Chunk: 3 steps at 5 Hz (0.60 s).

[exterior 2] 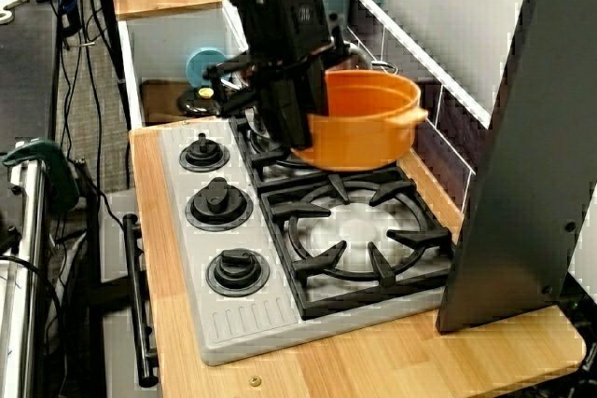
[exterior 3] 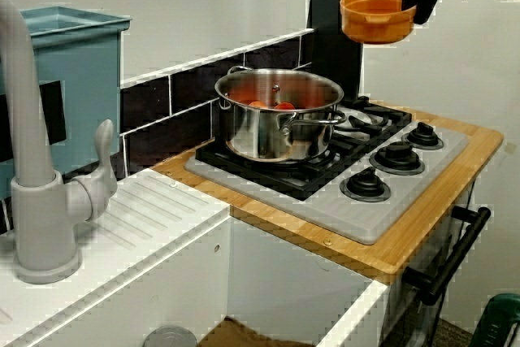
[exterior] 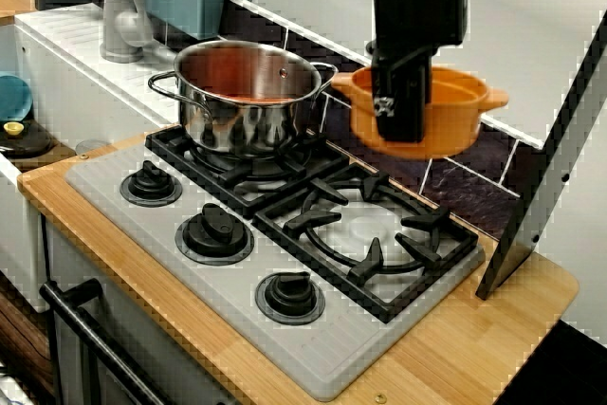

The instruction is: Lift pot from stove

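The black robot gripper hangs from above with its fingers clamped on the near rim of the shallow, glossy orange pot with stubby side handles, one finger outside the wall; the inner one cannot be made out. The pot hangs level in the air, clear of everything, with the bare right-hand black burner grate directly below it. No brand, label or readable writing shows on the gripper, the pot or anything around; the gripper's housing carries only a faint moulded mark in the side view, too dim to read. Below and toward the front edge lies the grey ribbed toy stove with three round black knobs in a row, set in a light wood counter. To the gripper's left, on the other grate, stands a taller shiny stainless-steel pot with loop handles, something reddish inside it. Behind the gripper runs a wall of dark tiles with white grout, and to its right a dark grey slanted panel rests on the counter. Farther left are a white ribbed sink surround, a grey tap and a pale blue box.
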### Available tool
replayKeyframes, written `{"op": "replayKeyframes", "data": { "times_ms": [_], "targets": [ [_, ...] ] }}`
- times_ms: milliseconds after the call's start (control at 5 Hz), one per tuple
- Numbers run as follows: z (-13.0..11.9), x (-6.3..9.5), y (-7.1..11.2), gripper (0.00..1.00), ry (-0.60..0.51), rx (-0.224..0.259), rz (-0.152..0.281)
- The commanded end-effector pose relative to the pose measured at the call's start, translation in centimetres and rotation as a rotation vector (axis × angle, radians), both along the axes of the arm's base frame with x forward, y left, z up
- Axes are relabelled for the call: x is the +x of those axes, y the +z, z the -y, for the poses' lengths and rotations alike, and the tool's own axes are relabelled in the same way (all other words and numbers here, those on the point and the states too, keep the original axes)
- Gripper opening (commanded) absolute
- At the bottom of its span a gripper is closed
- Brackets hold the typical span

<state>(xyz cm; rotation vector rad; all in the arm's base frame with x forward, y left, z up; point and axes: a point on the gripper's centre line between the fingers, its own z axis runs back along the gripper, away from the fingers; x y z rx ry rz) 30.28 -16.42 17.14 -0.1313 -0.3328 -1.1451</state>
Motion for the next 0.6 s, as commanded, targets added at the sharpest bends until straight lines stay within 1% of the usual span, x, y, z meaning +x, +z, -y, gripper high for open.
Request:
{"op": "replayKeyframes", "data": {
  "times_ms": [0, 400],
  "targets": [
    [0.3, 0.6, 4.4, 0.0, -0.014, -0.054, 0.093],
    [1.1, 0.2, 6.1, 0.0, -0.054, -0.08, 0.089]
  ]
}}
